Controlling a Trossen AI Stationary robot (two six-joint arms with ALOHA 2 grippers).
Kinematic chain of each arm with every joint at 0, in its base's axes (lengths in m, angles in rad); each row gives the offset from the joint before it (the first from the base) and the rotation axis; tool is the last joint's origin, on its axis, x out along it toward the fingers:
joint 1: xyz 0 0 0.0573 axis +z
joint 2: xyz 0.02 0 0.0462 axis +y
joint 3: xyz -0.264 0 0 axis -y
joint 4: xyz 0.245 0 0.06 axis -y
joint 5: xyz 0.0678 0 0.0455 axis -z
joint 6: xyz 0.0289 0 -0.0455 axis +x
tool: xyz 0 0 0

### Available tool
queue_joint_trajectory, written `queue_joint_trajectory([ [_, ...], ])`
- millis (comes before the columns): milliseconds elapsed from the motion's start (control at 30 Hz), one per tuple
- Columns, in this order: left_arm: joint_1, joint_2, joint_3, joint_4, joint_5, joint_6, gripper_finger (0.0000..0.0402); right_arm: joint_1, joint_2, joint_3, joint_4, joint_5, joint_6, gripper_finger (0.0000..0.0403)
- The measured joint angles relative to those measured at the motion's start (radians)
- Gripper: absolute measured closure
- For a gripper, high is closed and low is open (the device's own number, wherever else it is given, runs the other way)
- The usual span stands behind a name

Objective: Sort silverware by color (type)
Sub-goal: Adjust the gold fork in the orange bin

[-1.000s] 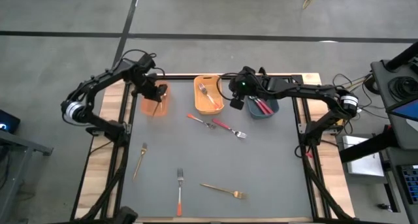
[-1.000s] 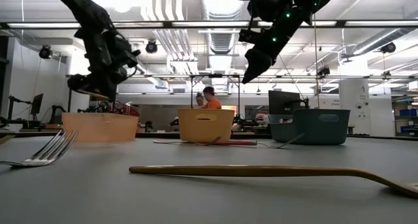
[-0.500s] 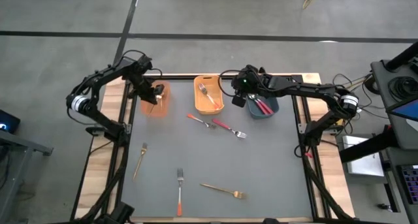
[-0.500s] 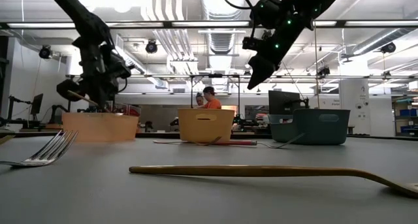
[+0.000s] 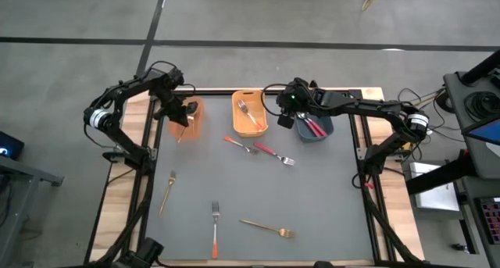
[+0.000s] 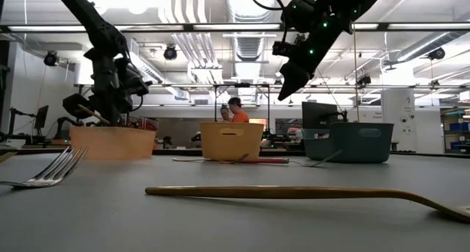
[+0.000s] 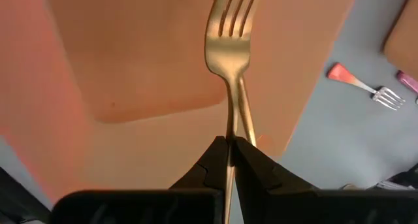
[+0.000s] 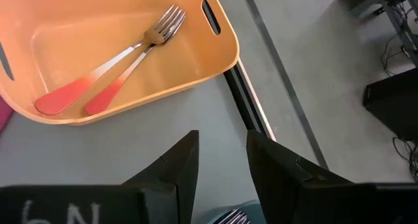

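DONE: two orange-handled forks in the middle bin, red-handled ones in the blue bin | NOW: my left claw pinches a gold fork over the orange bin; my right claw parted, empty, between middle and blue bins | LEFT: five forks lie loose on the bench.

The left gripper shows at the bottom centre of the frame, its two dark fingers pinched tight on the handle of a gold fork; the fork runs up the middle, tines at the top edge; behind it, an orange bin fills the left and centre; at right lies grey table; a pink-handled fork rests there at the right edge.
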Motion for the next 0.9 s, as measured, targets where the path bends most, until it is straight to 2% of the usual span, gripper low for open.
queue_joint_trajectory([
  [267,0.001,0.081,0.016,0.027,0.024,0.018,0.0401,0.000,0.000,0.000,0.000,0.000,-0.007,0.0286],
  [700,0.007,0.207,0.172,-0.003,0.037,0.052,0.0401,0.000,0.000,-0.001,0.002,0.000,-0.008,0.0289],
  [900,0.008,0.245,0.171,-0.008,0.024,0.067,0.0401,0.000,0.001,-0.005,0.002,0.000,-0.019,0.0292],
])
